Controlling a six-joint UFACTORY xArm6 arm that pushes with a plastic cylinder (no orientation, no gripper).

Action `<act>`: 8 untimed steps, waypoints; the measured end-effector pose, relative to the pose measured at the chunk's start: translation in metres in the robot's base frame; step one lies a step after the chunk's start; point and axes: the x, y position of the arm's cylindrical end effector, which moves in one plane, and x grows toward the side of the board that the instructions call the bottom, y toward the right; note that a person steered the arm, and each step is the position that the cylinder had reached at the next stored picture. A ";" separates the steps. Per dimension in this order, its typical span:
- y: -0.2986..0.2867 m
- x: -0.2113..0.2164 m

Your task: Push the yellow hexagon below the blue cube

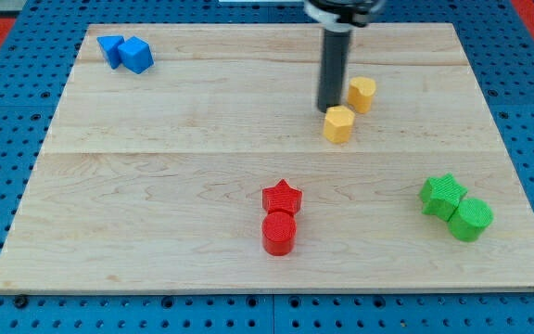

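Touching tool (328,109): yellow hexagon (338,124) below-right.

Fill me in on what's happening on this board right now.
A single arm is pushing blocks with a dark rod. My tip sits just above and left of the yellow hexagon, with the yellow heart to its right, apart from the hexagon. The blue cube is far off at the view's top left beside another blue block, so the hexagon is not yet below it.
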 end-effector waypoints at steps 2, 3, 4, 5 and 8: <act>0.032 0.038; 0.019 0.091; -0.117 0.083; -0.091 0.084; -0.221 0.013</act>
